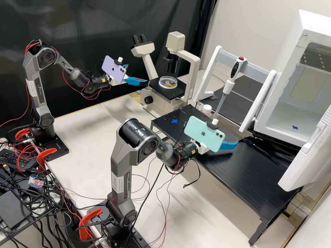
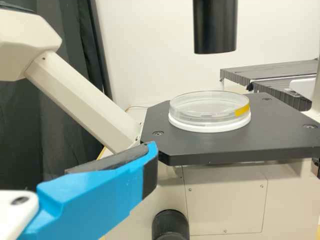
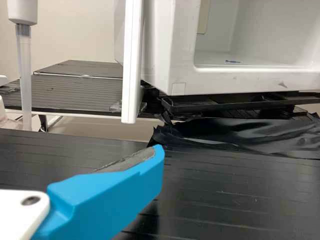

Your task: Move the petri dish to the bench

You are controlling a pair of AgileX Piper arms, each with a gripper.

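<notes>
By the lavender phone (image 1: 114,70), a part of the left hand (image 1: 138,74) is covered, and a part of the right hand (image 1: 224,135) is covered by the green phone (image 1: 204,134). Both hands are opened wide, with nothing held. The petri dish (image 1: 168,82) is placed on the black stage (image 1: 162,91) of the microscope (image 1: 152,68), near the left hand; it is marked with yellow on its side, but its content is hard to make out. Above it, apart from it, a dark tube (image 1: 172,64) is held.

The white box (image 1: 282,65) is cut off by the edge of the high view. The pipette (image 1: 236,70) is hung on the white stand (image 1: 209,69), and a small white-capped bottle (image 1: 207,109) is seen near it. The right hand is held above the black worktop (image 1: 253,172), which is marked with a blue cross (image 1: 174,121) and raised over the pale worktop (image 1: 93,120). The room is closed off by a black curtain (image 1: 93,24) and a pale wall (image 1: 255,20).
</notes>
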